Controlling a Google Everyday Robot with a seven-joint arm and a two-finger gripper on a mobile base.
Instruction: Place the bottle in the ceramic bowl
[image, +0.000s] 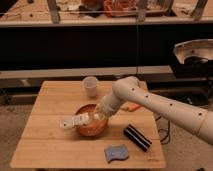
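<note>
Ceramic bowl (91, 127) sits on the wooden table (45, 147), a little in front of centre. Orange-brown glossy inside, darker rim. Nothing is seen lying loose in its well; the far right part of the inside is hidden behind the gripper.

Bottle (73, 121) is held nearly level, slightly tilted, its right end over the bowl's left half and its left end reaching out past the bowl's left rim, above bare tabletop. It looks raised clear of the rim rather than resting on it, though contact cannot be ruled out from this angle.

Gripper (96, 116) hangs over the bowl, just above its upper right part, clamped on the bottle's right end. The white arm (160, 107) comes in from the right, elbow high behind the bowl.

White cup (90, 86) stands upright near the table's back edge, behind the bowl and apart from it. Its contents cannot be seen.

Other items: an orange flat thing (131, 106) just behind the arm, mostly covered; a black striped block (136, 137) to the right of the bowl, near but not touching; a blue-grey sponge (116, 153) close to the front edge.

Open room: the table's left half is bare wood, from the back left corner to the front left. The front edge lies well in front of the bowl.
</note>
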